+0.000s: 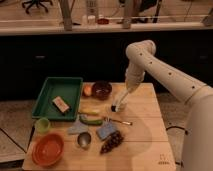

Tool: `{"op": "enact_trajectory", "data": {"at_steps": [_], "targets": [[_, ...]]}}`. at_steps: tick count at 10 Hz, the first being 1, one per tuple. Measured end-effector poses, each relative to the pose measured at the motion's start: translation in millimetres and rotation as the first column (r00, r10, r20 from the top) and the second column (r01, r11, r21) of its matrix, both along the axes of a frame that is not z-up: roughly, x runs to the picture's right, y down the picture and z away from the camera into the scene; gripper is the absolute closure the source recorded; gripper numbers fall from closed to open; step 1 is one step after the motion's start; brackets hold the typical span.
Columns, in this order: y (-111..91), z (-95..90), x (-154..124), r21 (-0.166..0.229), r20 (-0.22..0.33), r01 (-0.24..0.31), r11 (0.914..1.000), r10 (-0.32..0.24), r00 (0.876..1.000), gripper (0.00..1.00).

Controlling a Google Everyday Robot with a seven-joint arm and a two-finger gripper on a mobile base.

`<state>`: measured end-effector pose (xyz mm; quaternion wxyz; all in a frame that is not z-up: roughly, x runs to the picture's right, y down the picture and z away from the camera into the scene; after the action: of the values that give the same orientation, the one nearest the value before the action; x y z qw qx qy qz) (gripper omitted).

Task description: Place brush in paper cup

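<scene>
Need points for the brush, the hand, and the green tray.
brush (119, 101): camera view, on its white handle, dark head down at the table.
hand (125, 91): camera view, at the arm's lower end, over the table's right half by the handle's top.
green tray (46, 90): camera view, on its left rim.
</scene>
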<state>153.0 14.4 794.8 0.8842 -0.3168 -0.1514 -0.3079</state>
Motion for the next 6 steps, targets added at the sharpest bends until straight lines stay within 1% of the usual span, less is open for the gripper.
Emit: {"op": "enact_trajectory", "data": {"at_steps": [2, 3, 6], "targets": [[-1, 5.7, -8, -0.026, 0.044, -0.015, 0.9996, 0.016, 0.999, 1.00], [-1, 9.0, -7, -0.038, 0.059, -0.028, 0.9989, 0.031, 0.998, 1.00], [-4, 16.7, -6, -0.060, 0.081, -0.050, 0.9969, 0.055, 0.995, 1.00]]}}
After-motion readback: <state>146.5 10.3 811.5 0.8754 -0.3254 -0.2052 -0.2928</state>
